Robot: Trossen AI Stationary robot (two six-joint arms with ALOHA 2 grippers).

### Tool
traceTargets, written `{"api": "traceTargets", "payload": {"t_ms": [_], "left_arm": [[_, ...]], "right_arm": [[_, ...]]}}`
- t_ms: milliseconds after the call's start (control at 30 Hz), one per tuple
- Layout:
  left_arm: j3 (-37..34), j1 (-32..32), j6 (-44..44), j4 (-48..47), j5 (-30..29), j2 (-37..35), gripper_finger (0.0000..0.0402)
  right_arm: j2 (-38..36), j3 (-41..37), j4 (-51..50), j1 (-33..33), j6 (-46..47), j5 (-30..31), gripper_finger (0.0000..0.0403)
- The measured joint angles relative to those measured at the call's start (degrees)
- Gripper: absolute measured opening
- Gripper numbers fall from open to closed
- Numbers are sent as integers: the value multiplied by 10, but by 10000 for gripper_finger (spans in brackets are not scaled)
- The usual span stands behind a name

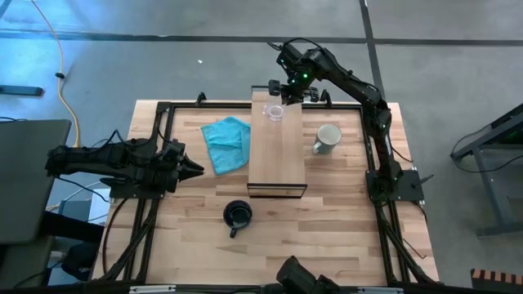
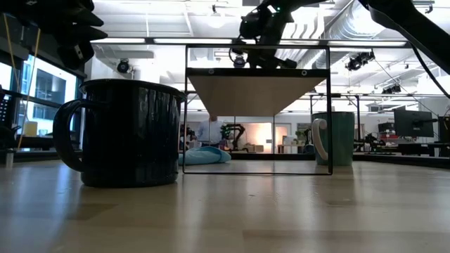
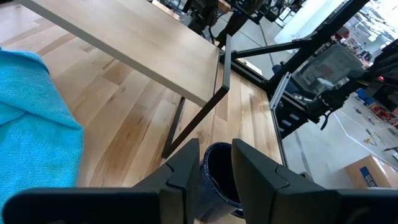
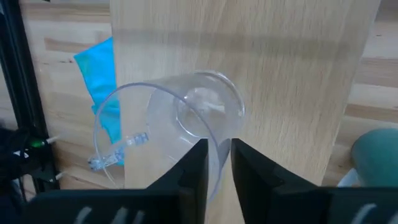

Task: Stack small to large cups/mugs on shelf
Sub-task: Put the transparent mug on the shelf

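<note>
The clear glass cup (image 1: 274, 112) is at the far end of the light-wood shelf (image 1: 278, 163). My right gripper (image 1: 283, 98) reaches over the shelf's far end and is closing on the cup. The grey-green mug (image 1: 327, 137) stands on the table right of the shelf. The black mug (image 1: 237, 215) stands on the table before the shelf's near end. My left gripper (image 1: 198, 169) waits left of the shelf, narrowly open and empty. The black mug (image 3: 217, 180) shows beyond its fingers. My right gripper is closing on the glass cup's rim wall (image 4: 216, 163), one finger inside the cup and one outside. The fingers slant down from the table's far side. The cup's mouth is up and its base (image 4: 208, 109) is down over the shelf top. I cannot tell whether the base rests on it.
A teal cloth (image 1: 227, 143) lies on the table against the shelf's left side. Black frame rails (image 1: 163, 110) run along the table's edges. Bare table lies on both sides of the black mug at the near edge.
</note>
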Motion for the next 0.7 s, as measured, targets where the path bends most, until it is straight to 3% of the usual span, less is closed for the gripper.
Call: {"api": "traceTargets", "payload": {"t_ms": [167,700], "left_arm": [[0,0,0,0,0,0,83],[0,0,0,-6,1,0,83]], "right_arm": [[0,0,13,0,0,1,6],[0,0,-6,-3,24,29,1]]}}
